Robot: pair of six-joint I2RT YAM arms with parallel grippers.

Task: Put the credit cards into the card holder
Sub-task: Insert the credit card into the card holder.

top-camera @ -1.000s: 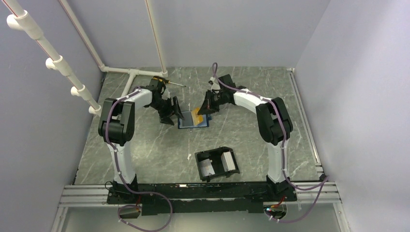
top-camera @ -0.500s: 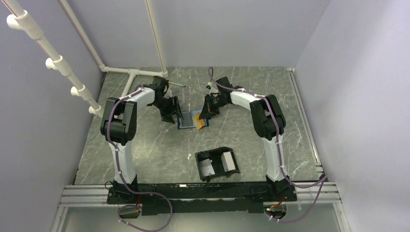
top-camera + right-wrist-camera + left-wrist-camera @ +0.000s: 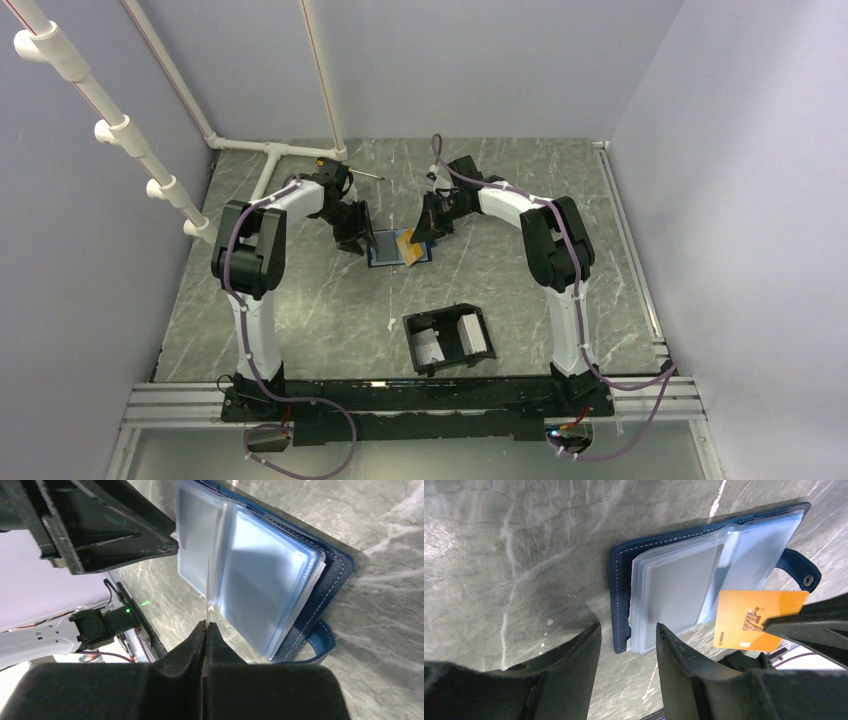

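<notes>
Credit card (image 3: pixel 751 617), orange-gold, pinched by one edge in right gripper (image 3: pixel 206 624), jaws clamped tight on it, hanging over the clear sleeves of the open blue wallet (image 3: pixel 674 580), right side of the left wrist view. Left gripper (image 3: pixel 628 630) half open, fingers astride the wallet's near edge. Black box (image 3: pixel 410 345) well apart, lower centre of the top view.

The left arm (image 3: pixel 290 198) and the right arm (image 3: pixel 510 205) are wearing glossy white shells between chunky black joint housings. Thin purple cables (image 3: pixel 436 150) are looping along both, trailing down past a black base plate (image 3: pixel 400 398). The fingers (image 3: pixel 684 665) are showing as matte black wedges, broad at the root, with faintly textured inner faces.
</notes>
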